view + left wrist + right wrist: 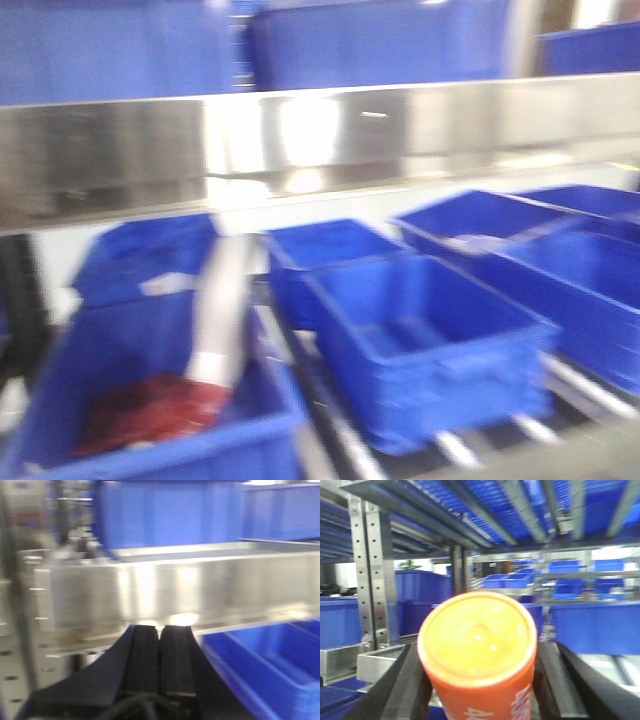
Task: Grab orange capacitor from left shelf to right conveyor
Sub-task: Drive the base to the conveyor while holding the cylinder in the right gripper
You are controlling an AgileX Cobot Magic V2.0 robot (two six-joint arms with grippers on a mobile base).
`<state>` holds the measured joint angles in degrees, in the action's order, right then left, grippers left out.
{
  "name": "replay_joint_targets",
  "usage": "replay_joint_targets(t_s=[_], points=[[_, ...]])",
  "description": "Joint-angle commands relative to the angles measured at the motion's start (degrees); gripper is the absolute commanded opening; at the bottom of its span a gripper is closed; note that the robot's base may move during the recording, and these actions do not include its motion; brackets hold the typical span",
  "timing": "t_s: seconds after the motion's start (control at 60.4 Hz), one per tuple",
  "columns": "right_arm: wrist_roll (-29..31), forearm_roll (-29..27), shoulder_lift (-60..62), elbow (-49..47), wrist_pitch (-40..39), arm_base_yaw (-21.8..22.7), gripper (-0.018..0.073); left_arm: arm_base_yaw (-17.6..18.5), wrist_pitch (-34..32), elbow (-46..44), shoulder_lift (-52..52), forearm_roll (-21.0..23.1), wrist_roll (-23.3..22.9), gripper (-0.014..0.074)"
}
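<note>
In the right wrist view the orange capacitor (477, 650) fills the lower middle, its flat top toward the camera and white print on its side. My right gripper (478, 680) is shut on it, one black finger on each side. In the left wrist view my left gripper (160, 630) is shut and empty, its two pads pressed together just in front of the shiny steel lip of the left shelf (200, 590). The shelf's lip also crosses the front view (320, 135). The conveyor is out of view. Neither gripper shows in the front view.
Blue plastic bins (430, 340) sit on roller rails below the shelf; one at the lower left holds dark red material (150, 410). More blue bins (170, 510) stand on the shelf. Perforated steel uprights (370, 570) and racks of blue bins (580, 580) fill the right wrist view.
</note>
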<state>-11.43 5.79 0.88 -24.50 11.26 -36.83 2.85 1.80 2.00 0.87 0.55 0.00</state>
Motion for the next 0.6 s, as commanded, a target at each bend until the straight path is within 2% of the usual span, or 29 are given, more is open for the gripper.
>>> replay_joint_targets(t_s=[0.0, 0.58], points=[[0.7, 0.7, 0.7, -1.5, -5.2, 0.0, 0.0049, 0.1, -5.1, 1.2, 0.4, 0.2, 0.0, -0.0126], [0.7, 0.7, 0.7, -1.5, -5.2, 0.0, 0.0049, 0.1, -5.1, 1.2, 0.4, 0.2, 0.0, -0.0126]])
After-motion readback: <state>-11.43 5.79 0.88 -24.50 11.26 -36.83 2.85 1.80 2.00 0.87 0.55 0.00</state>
